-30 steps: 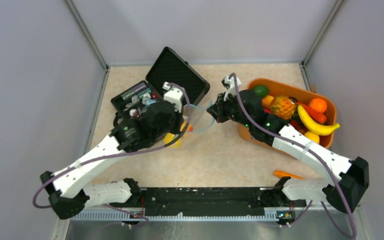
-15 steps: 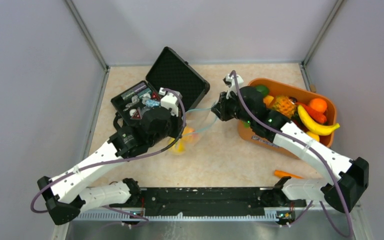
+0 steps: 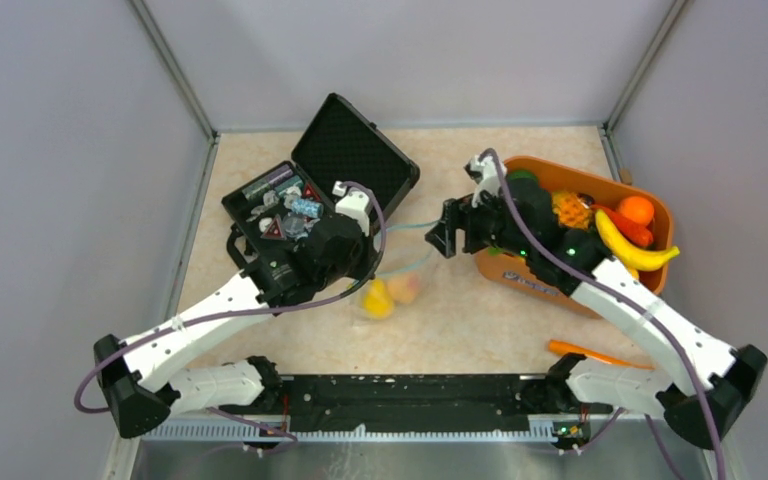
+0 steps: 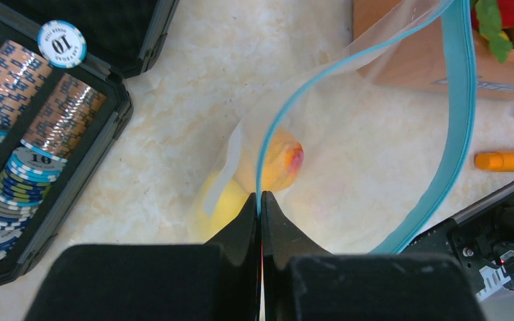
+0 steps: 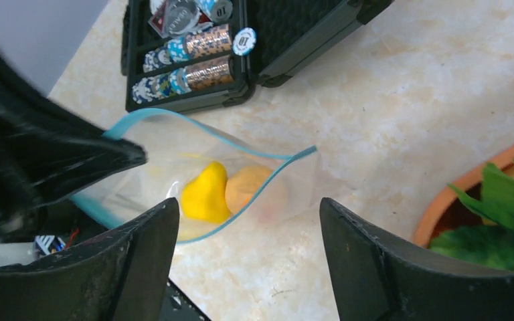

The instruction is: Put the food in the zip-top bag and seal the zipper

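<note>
From the top view I cannot read the left end effector (image 3: 362,222): its own wrist covers the fingers. The clear zip-top bag (image 3: 398,272) nearly vanishes against the counter (image 3: 460,320). Only the thin teal zipper (image 3: 410,227) and two bits of food inside, a yellow piece (image 3: 377,298) and an orange piece (image 3: 405,288), show where it lies, between the two arms. The right end effector (image 3: 446,236) sits just right of the bag's mouth, in front of the orange basket (image 3: 520,280). The right forearm hides part of the basket's fruit. The left wrist view settles the grip. The fingers (image 4: 237,227) are clenched on the zipper at one end of the mouth, and the strip loops away until the top edge cuts it off. The yellow piece is half hidden behind the fingers, with the orange one just beyond the tips. An orange stick (image 4: 508,160) is cropped at the right, and the black case (image 4: 107,127) of chips (image 4: 62,43) is cropped at the left. In the right wrist view the fingers (image 5: 368,267) stand wide apart and released, grasping nothing. The bag lies below them with its mouth open, and both pieces show side by side in the gap. The blurred dark left arm covers the bag's left end.
</note>
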`<state>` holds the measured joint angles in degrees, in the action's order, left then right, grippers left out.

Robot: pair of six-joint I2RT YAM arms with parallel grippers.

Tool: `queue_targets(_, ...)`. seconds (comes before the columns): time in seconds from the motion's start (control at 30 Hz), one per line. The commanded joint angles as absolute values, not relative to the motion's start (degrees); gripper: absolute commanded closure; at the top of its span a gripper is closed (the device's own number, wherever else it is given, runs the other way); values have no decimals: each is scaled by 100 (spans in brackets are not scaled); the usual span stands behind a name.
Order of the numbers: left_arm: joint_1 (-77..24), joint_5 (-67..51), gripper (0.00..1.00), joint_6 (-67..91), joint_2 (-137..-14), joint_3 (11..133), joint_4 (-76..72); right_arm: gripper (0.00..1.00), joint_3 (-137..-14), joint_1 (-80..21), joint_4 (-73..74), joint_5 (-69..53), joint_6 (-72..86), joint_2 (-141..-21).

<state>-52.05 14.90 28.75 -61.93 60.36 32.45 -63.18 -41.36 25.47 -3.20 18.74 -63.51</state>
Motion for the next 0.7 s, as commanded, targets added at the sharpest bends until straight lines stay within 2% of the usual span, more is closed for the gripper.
queue_targets(0.0, -5212, 1510, 100, 3191, -6317, 5904, 2780, 23, -6736, -4053, 2955, -127, 1577, -5267)
queue_targets(0.1, -5212, 1457, 100, 3121, -6260, 5945, 2658, 21, -6824, -4007, 3469, 1076, 1408, -4776)
queue_targets(0.17, -5212, 1419, 100, 3048, -6180, 5978, 2574, 20, -6882, -3917, 3936, 2412, 1400, -4649)
queue_targets(0.27, -5212, 1307, 100, 2875, -6111, 6001, 2415, 17, -6955, -3426, 4588, 3674, 1347, -4671)
queue_targets(0.37, -5212, 1299, 100, 2830, -6104, 6031, 2413, 17, -7009, -2261, 4884, 3348, 1352, -4751)
queue_targets(0.43, -5212, 1305, 100, 2814, -6051, 5958, 2354, 16, -6957, -1198, 4854, 2617, 1485, -4800)
queue_targets(0.53, -5212, 1254, 100, 2710, -6003, 5893, 2240, 6, -6732, 44, 4837, 2013, 1875, -4879)
queue_targets(0.67, -5212, 1214, 100, 2615, -6039, 5884, 2262, 5, -6385, 1350, 4555, 1349, 2200, -4813)
